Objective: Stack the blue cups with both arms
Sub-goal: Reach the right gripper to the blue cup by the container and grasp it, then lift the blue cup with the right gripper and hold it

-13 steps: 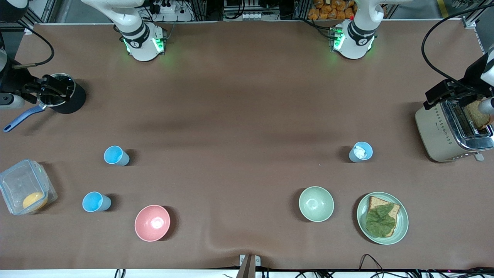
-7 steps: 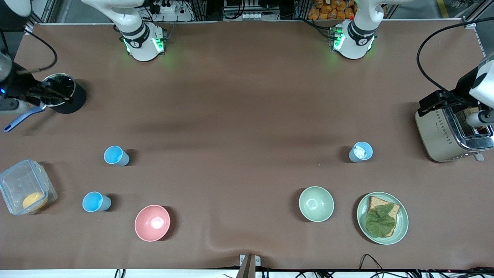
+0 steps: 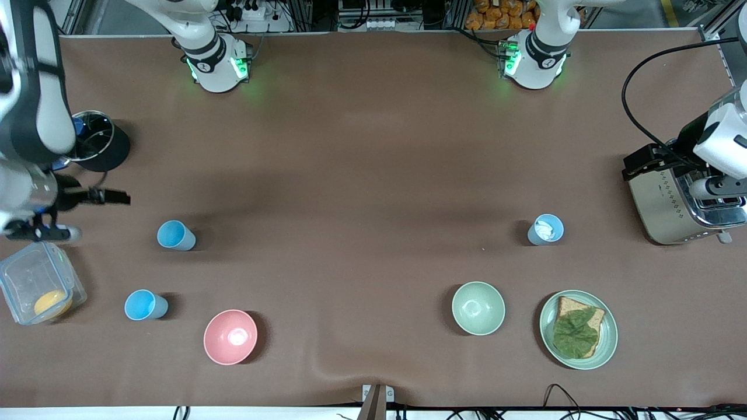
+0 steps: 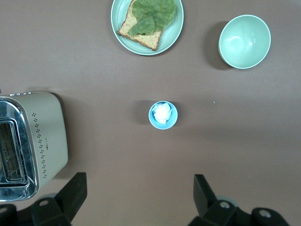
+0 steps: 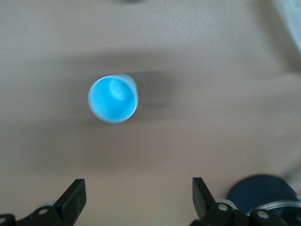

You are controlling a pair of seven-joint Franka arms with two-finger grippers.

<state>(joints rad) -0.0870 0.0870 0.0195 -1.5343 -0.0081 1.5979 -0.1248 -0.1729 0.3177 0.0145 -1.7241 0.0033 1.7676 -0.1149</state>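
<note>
Standing upright and apart on the tabletop [image 3: 362,175] are three blue cups: two toward the right arm's end, one [image 3: 174,235] farther from the front camera than the other [image 3: 144,305], and a third [image 3: 546,228], with something white in it, toward the left arm's end near the toaster [image 3: 677,201]

Step judged: approach; nothing is gripped, nothing stacked

Right gripper [image 5: 136,200]: held above the tabletop beside the farther cup, jaws open; descent around that cup is called for

Left gripper [image 4: 138,195]: held over the toaster, jaws open, third cup in its wrist view
</note>
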